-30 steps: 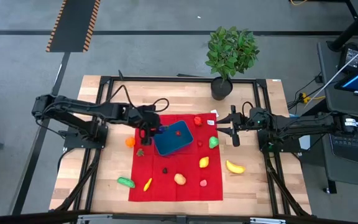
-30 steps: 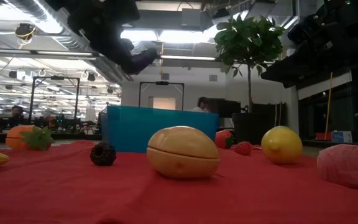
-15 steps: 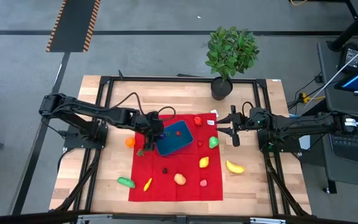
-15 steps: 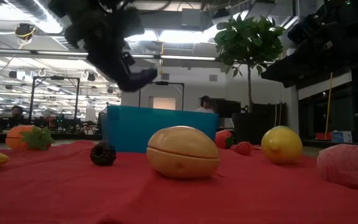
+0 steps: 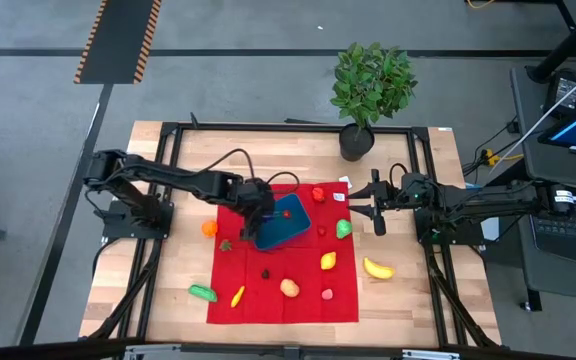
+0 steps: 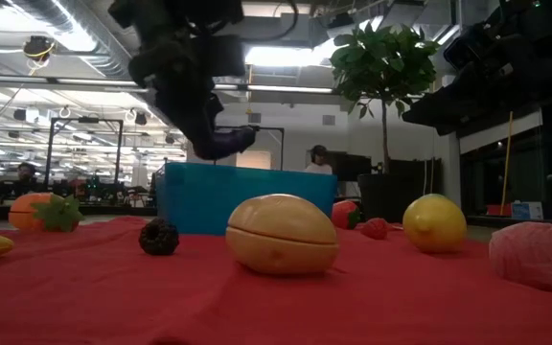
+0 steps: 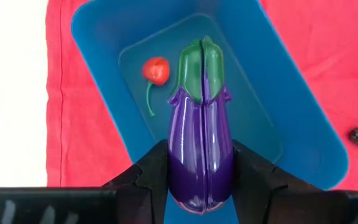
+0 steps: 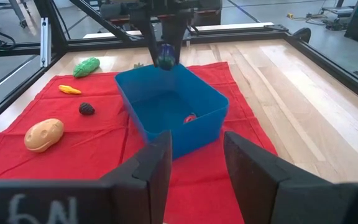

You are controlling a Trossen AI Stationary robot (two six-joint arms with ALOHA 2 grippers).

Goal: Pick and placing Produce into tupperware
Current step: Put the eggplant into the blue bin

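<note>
One tub (image 5: pixel 290 228), one red cloth (image 5: pixel 268 305), one potted plant (image 5: pixel 371 85), one counter (image 5: pixel 408 310). Two arms, each with one pincer: left pincer (image 7: pixel 201 168), right pincer (image 8: pixel 194 162). Fourteen produce pieces in all. Twelve lie outside the tub, among them one orange (image 5: pixel 209 228), one lemon (image 5: pixel 328 261), one potato (image 5: pixel 289 288), one dark berry (image 5: pixel 265 273) and two green pieces (image 5: pixel 203 293) (image 5: pixel 343 228). Over or in the tub are two: one eggplant (image 7: pixel 201 137) and one stemmed red piece (image 7: pixel 156 70).

A red cloth (image 5: pixel 268 300) covers the wooden table (image 5: pixel 188 160), with a potted plant (image 5: pixel 370 85) at its far edge.
</note>
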